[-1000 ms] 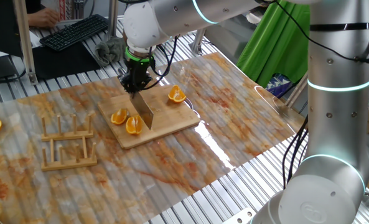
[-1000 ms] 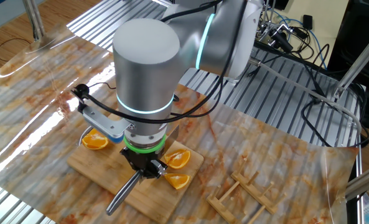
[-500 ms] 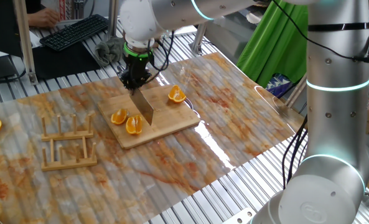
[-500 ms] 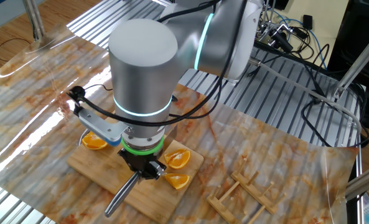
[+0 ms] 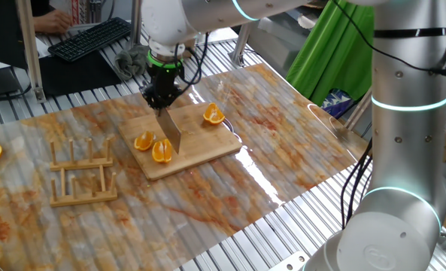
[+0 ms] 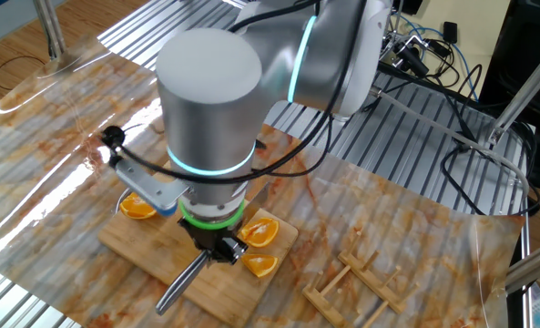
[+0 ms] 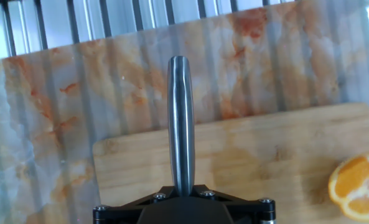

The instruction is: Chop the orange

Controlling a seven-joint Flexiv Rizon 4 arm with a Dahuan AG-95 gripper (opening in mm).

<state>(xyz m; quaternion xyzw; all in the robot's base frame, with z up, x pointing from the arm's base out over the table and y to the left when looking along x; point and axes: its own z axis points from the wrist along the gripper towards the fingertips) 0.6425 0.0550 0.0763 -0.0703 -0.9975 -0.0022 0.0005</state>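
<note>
The gripper [image 5: 163,100] was clamped tight on a knife [image 5: 169,131], blade hanging down over the wooden board [image 5: 207,147]. The orange [image 5: 153,146] sat in two wedges near the board's left edge, just beside the blade (whether steel touched fruit was hard to tell). Flesh looked bright, rind orange. Another orange half [image 5: 213,114] lay near the board's far corner, well apart from the wedges. A wooden rack [image 5: 82,174] stood off the board to the left. The knife's handle [image 7: 180,121] stuck out past the board's edge.
</note>
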